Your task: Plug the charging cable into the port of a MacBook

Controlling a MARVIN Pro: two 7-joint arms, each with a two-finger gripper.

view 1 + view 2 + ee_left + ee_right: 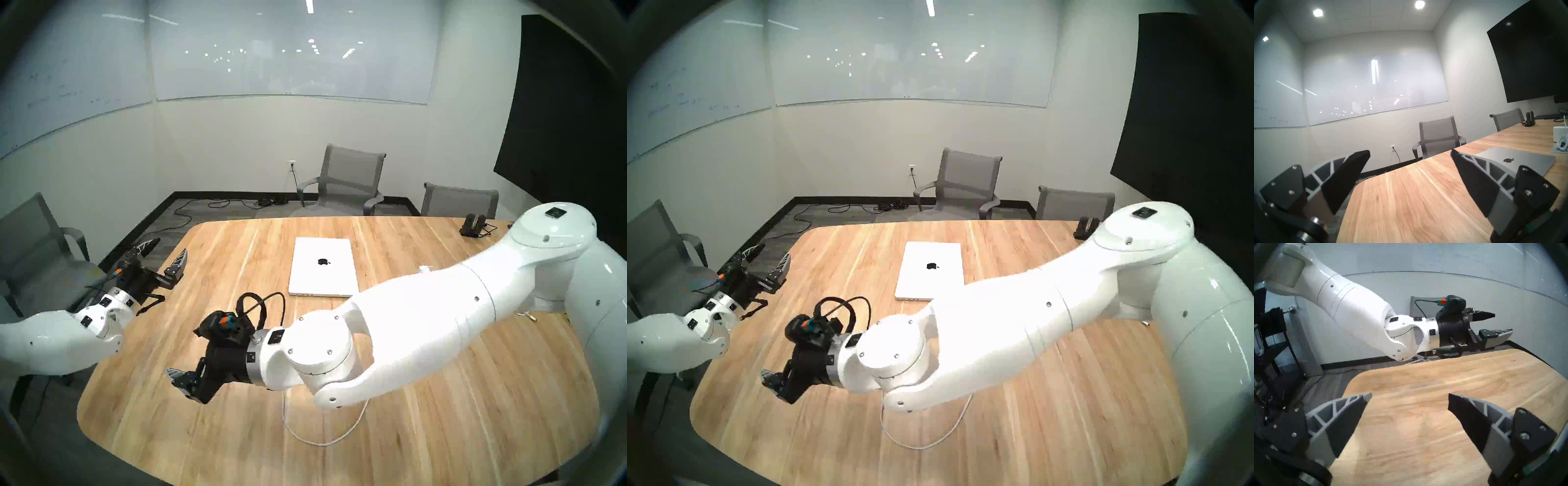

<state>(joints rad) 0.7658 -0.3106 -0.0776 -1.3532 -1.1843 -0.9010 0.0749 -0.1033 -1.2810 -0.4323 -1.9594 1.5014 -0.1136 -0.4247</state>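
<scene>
Both hands were wide open and empty: the left hand (163, 253) at the worktop's (441, 390) left edge, the right hand (1409, 405) over its near-left part. The MacBook (322, 268) lay shut toward the far edge, the cable (322, 441) near the front edge.

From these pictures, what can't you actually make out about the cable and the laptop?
- Cable tip: too small to make out its shape in both head views, where the right arm covers all but one loop and a short end of the cord.
- Ports on the laptop: tiny dark marks on its near edge in the head views, too small to tell apart.
- Charger brick: cut off by the left wrist view's right edge.
</scene>
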